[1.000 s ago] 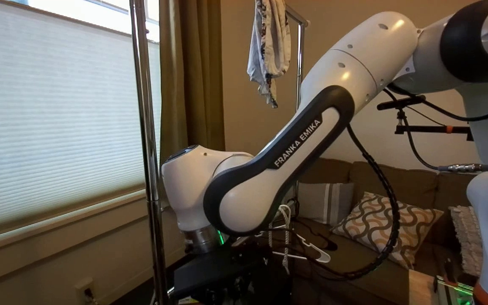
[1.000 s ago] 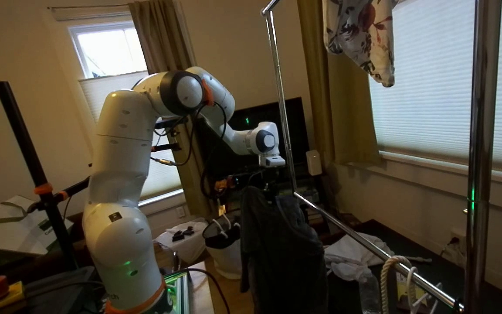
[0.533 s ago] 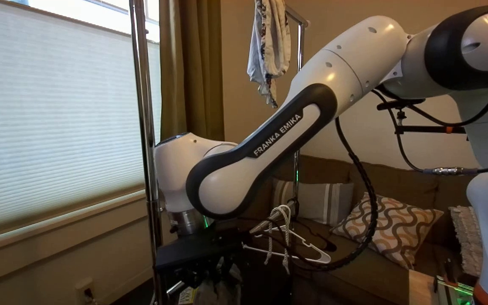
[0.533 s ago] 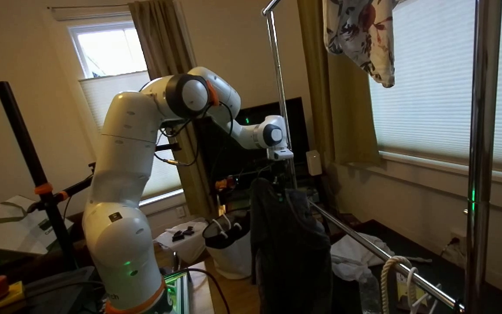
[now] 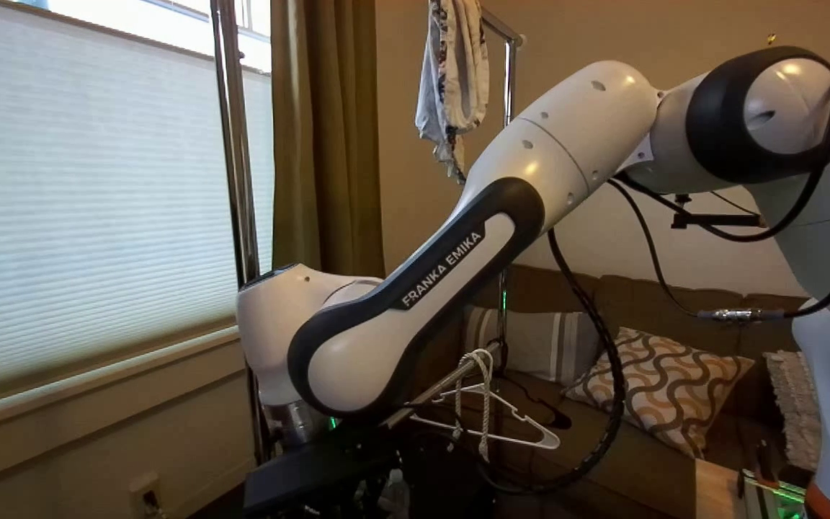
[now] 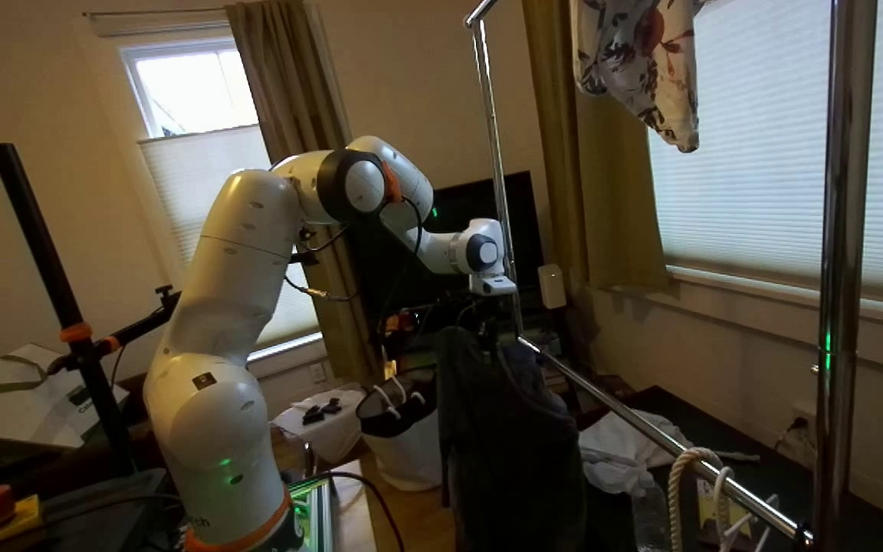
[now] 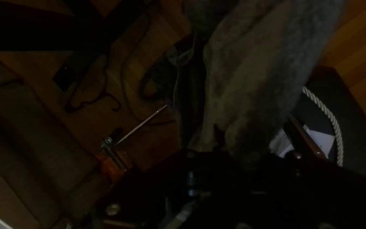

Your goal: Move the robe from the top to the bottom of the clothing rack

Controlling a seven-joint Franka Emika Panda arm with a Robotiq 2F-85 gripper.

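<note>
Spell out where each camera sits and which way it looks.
An exterior view: beside the arm, which crosses the picture; faces the couch.
An exterior view: near the clothing rack, facing a screen; nearly the whole arm shows.
Wrist view: by the gripper, facing the floor; gripper and robe show darkly.
Both exterior views share the arm and clothing rack.

In both exterior views: 1 arm, 1 clothing rack; the wrist view faces the floor.
</note>
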